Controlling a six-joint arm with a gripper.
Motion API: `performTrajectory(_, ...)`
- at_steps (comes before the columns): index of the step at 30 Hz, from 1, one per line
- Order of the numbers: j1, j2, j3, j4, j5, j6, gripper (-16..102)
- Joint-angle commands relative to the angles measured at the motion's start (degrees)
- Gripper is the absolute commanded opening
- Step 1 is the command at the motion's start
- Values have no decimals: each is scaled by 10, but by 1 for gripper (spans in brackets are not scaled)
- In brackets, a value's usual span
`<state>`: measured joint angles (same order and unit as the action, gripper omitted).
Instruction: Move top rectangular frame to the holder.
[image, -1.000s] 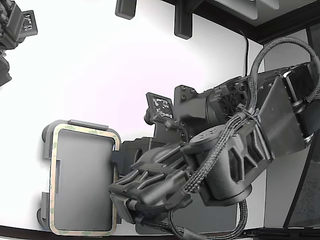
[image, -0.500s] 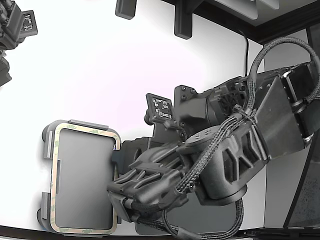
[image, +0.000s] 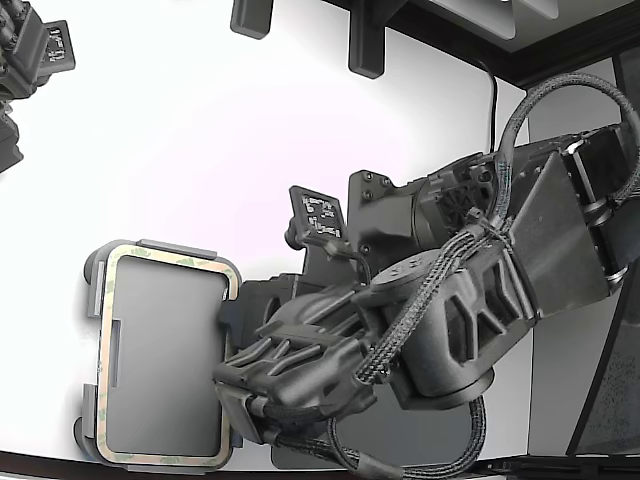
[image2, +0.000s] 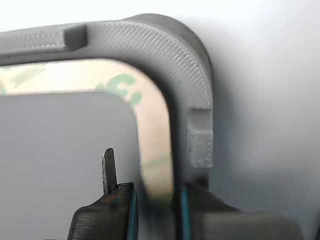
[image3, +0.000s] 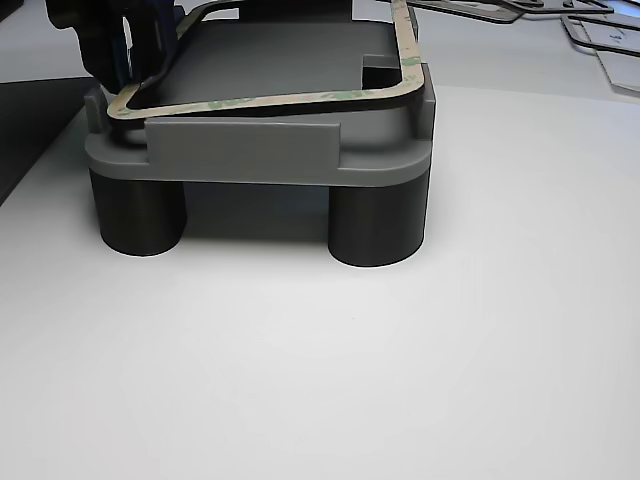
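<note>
Frame (image: 110, 262), seen from the exterior view, lies on the holder (image: 92, 300) at that view's lower left, its beige-green ring lining up inside the raised tabs, while the arm's bulk hides the claw at the ring's near side; open white worktop (image: 200, 130) spreads above, and a second arm sits well apart in the upper left corner, so a retreat upward or toward that view's right looks free. In the wrist view the claw (image2: 155, 200) has a finger on each side of the frame (image2: 155, 130), one inside the open centre and one against the holder's rim (image2: 170, 45); it looks closed on the strip, though the contact itself is in shadow. A tab (image2: 200, 142) stands just beside the outer finger, so I judge the release should be a small spread and a straight lift, not a sideways pull that could catch the tab or drag the ring. In the other view the frame (image3: 260, 98) rests nearly flat on the holder (image3: 250, 150), but the front corner away from the claw seems slightly raised; easing it down after letting go would seat it properly.
</note>
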<state>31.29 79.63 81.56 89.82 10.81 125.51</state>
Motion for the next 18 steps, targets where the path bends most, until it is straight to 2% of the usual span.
performTrajectory(1,-8,14,-10,-2,-1,-2,81)
performTrajectory(2,-8,15,-10,-2,-2,-2,94)
performTrajectory(3,-8,15,-11,-1,-3,-4,100)
performTrajectory(9,-6,18,-31,1,11,-26,100)
performTrajectory(14,0,52,-63,-6,108,-189,100)
performTrajectory(16,0,94,-36,-25,163,-310,100)
performTrajectory(18,-12,157,18,-69,185,-430,100)
